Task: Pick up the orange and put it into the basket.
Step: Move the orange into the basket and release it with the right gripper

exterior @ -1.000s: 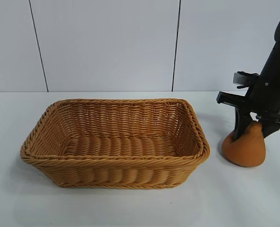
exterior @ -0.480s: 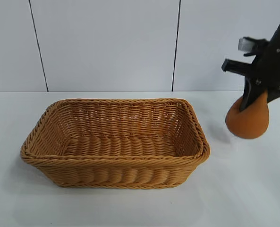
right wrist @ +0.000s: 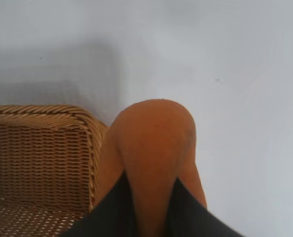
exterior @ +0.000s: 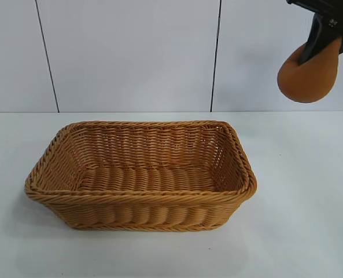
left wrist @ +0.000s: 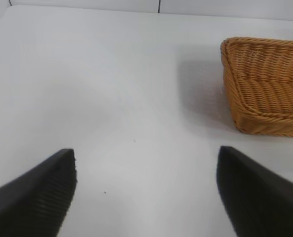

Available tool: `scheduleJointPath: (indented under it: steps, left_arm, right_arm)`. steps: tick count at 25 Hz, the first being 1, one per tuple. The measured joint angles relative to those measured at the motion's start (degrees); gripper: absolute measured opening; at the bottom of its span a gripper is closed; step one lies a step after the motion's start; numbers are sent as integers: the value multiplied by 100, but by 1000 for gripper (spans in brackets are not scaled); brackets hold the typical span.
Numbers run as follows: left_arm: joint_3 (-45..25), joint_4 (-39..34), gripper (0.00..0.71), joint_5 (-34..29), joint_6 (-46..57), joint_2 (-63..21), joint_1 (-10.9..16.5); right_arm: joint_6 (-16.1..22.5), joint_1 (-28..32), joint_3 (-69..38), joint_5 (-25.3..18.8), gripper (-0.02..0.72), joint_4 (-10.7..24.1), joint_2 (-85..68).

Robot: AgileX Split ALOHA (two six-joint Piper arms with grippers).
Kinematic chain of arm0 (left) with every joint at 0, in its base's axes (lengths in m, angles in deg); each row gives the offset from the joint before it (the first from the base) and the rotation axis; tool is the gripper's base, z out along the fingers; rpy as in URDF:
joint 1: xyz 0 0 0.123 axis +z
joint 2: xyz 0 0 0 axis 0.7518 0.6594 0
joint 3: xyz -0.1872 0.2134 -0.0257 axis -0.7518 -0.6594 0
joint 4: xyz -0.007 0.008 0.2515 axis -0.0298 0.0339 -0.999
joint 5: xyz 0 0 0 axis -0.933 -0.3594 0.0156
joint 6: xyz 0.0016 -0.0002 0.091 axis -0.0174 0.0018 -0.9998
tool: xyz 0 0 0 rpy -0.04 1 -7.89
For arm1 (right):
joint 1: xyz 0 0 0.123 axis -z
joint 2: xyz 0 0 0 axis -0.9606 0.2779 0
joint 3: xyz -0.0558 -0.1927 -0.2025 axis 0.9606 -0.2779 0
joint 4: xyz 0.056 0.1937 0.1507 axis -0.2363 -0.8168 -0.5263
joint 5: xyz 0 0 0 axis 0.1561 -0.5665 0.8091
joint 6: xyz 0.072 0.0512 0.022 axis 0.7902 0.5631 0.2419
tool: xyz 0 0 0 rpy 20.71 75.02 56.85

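Note:
The orange (exterior: 310, 75) hangs high in the air at the exterior view's upper right, squeezed into a pear shape. My right gripper (exterior: 323, 36) is shut on its top, pinching the soft skin between both fingers; the right wrist view shows the orange (right wrist: 153, 148) bulging out past the black fingers (right wrist: 111, 210). The woven tan basket (exterior: 50, 188) sits on the table, lower and to the left of the orange, with nothing inside. My left gripper (left wrist: 146, 187) stands open over bare table, out of the exterior view; the basket's corner (left wrist: 245, 116) shows beyond it.
The white tabletop (exterior: 298, 231) stretches around the basket, backed by a pale panelled wall (exterior: 131, 52). In the right wrist view the basket's rim (right wrist: 47, 112) lies below and beside the held fruit.
The right gripper has lifted the orange from the table up to the top right of the view. Basket and left gripper have not moved.

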State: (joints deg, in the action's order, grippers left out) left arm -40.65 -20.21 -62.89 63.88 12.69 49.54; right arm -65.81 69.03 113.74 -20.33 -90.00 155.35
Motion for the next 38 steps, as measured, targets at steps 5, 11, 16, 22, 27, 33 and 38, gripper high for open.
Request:
scheduleJointPath:
  steps: [5, 11, 16, 22, 27, 33, 38]
  left_arm:
    - [0, 0, 557, 0, 0, 0, 0]
    - [0, 0, 557, 0, 0, 0, 0]
    - [0, 0, 557, 0, 0, 0, 0]
    - [0, 0, 557, 0, 0, 0, 0]
    - [0, 0, 557, 0, 0, 0, 0]
    - [0, 0, 557, 0, 0, 0, 0]
    - [0, 0, 557, 0, 0, 0, 0]
  right_arm:
    - [-5, -870, 0, 264, 43, -35, 0]
    - [245, -2106, 0, 930, 43, -116, 73]
    - [251, -2855, 0, 1673, 43, -162, 640]
    - [256, -3084, 5, 2523, 43, -192, 1716]
    - [256, -3101, 5, 2482, 43, -263, 2277]
    - [262, -3101, 11, 2322, 357, -301, 2270]
    - [323, -3101, 11, 1880, 612, -150, 2143]
